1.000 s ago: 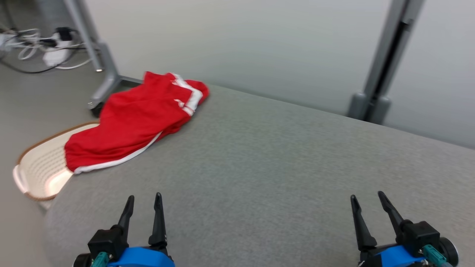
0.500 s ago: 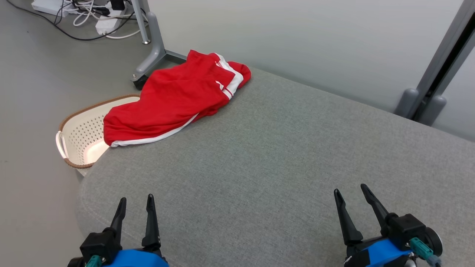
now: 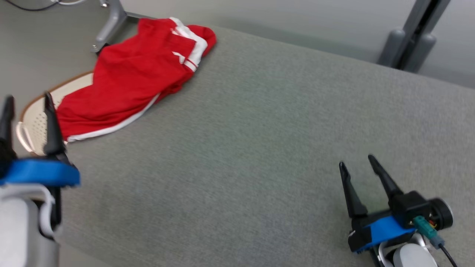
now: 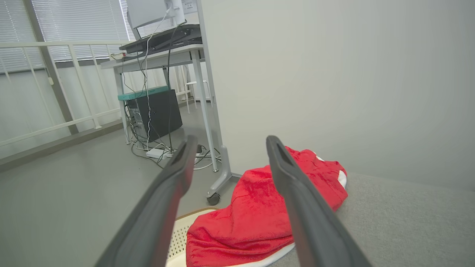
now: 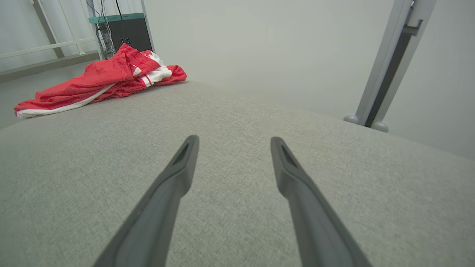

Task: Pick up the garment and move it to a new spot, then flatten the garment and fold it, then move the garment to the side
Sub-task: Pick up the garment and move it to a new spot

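A red garment (image 3: 130, 79) with white trim lies crumpled at the far left corner of the grey padded surface (image 3: 259, 148), its lower hem hanging over the edge. My left gripper (image 3: 28, 97) is raised at the left edge of the head view, open and empty, just short of the garment's near hem. Through the left wrist view the garment (image 4: 256, 218) lies ahead between and below the open left gripper (image 4: 229, 142). My right gripper (image 3: 356, 161) hovers open and empty low at the right, far from the garment (image 5: 96, 79). The right wrist view shows that open gripper (image 5: 232, 141) over bare fabric.
A cream perforated basket (image 3: 35, 116) with a brown rim sits on the floor below the garment, partly covered by it (image 4: 178, 237). A grey wheeled desk leg (image 3: 107, 26) stands behind, with cables and a computer tower (image 4: 156, 111). A grey post (image 3: 412, 37) rises at the far right.
The head camera has shifted, so the whole picture moved. My left arm has risen and come forward toward the garment's near hem. The garment lies as before.
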You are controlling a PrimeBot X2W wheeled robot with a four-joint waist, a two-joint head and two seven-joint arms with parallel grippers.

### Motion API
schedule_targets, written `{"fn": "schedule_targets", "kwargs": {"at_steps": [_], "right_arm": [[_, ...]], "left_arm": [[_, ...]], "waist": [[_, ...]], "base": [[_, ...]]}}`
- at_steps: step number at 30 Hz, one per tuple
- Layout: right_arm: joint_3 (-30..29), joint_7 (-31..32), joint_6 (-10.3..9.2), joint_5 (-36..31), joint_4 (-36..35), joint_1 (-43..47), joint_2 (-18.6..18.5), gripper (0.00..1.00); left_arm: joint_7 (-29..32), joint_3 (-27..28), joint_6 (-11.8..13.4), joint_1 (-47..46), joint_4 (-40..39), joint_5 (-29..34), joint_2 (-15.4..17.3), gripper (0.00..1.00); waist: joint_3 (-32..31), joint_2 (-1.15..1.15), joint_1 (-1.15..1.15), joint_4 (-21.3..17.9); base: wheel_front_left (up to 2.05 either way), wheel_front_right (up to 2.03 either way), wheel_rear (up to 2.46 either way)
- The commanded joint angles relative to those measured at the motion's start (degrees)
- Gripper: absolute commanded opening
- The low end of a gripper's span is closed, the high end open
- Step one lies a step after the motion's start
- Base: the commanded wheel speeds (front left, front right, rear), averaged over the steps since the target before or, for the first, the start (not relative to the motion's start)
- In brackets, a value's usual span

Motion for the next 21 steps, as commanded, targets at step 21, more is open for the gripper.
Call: {"fn": "schedule_targets", "kwargs": {"at_steps": [21], "right_arm": [[-3.05,-0.04,-0.02,-7.95,-2.88,-10.28,-0.45,1.0]], "left_arm": [[13.7,-10.09,-4.4,-23.14,28.7,-10.63,6.26,1.0]], "waist": [[18.99,0.0,-0.01,-8.24]], "base": [[0.0,0.0,0.0]]}}
